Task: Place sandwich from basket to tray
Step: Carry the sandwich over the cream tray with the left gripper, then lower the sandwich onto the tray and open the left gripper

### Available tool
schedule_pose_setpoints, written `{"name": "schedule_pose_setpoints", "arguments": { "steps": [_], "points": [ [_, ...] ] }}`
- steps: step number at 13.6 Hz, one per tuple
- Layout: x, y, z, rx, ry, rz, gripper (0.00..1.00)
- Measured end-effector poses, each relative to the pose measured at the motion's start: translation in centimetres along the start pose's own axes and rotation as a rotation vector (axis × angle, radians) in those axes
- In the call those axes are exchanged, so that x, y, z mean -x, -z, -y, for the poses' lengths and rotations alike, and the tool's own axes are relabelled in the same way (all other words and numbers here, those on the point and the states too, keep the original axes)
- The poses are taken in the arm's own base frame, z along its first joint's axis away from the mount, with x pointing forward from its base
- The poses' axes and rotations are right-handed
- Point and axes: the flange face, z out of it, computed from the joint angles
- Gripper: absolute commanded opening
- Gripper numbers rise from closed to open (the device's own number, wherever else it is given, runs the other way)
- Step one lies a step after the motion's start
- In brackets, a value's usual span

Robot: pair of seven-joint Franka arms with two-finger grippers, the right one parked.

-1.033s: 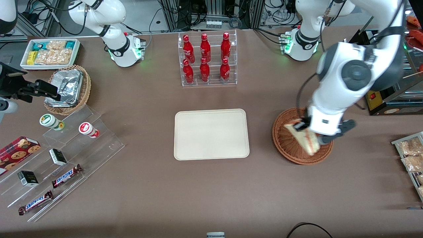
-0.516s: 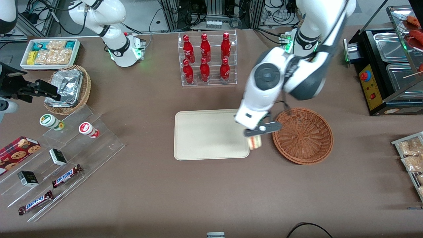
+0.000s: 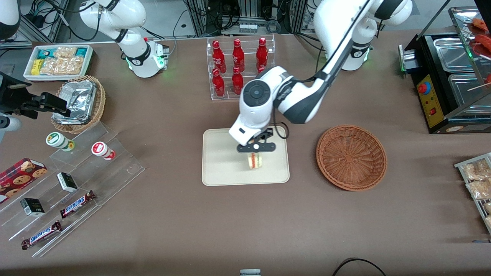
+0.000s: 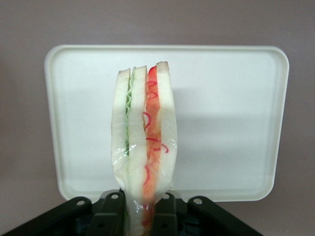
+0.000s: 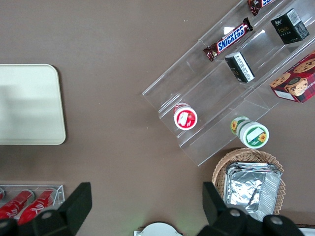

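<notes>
Since half a second ago the gripper has carried the sandwich from the gap between basket and tray to above the middle of the tray, with its fingers clamped on the wedge's upper end. Seen from the wrist, the sandwich hangs upright over the tray, showing its bread, green and red layers edge-on. Toward the working arm's end of the tabletop, the basket sits empty beside the tray.

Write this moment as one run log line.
phase: carry | gripper: shut on sandwich, above tray | basket: empty | release: pending
</notes>
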Motion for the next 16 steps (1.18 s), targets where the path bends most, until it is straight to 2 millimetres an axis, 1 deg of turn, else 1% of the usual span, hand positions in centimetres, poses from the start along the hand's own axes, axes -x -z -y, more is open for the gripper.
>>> {"name": "schedule_pose_setpoints", "arguments": {
  "steps": [1, 3, 9, 11, 13, 16],
  "points": [
    [0.4, -1.1, -0.6, 0.002, -0.01, 0.001, 0.0],
    [0.8, -3.0, -1.2, -0.001, -0.021, 0.01, 0.0],
    [2.0, -7.5, -2.5, -0.033, -0.066, 0.019, 0.0],
    [2.3, -8.7, -3.2, -0.015, -0.077, 0.004, 0.0],
    [2.5, -9.7, -3.3, -0.019, -0.08, 0.009, 0.0],
    [2.4, -10.2, -3.1, -0.027, -0.081, 0.01, 0.0]
  ]
}}
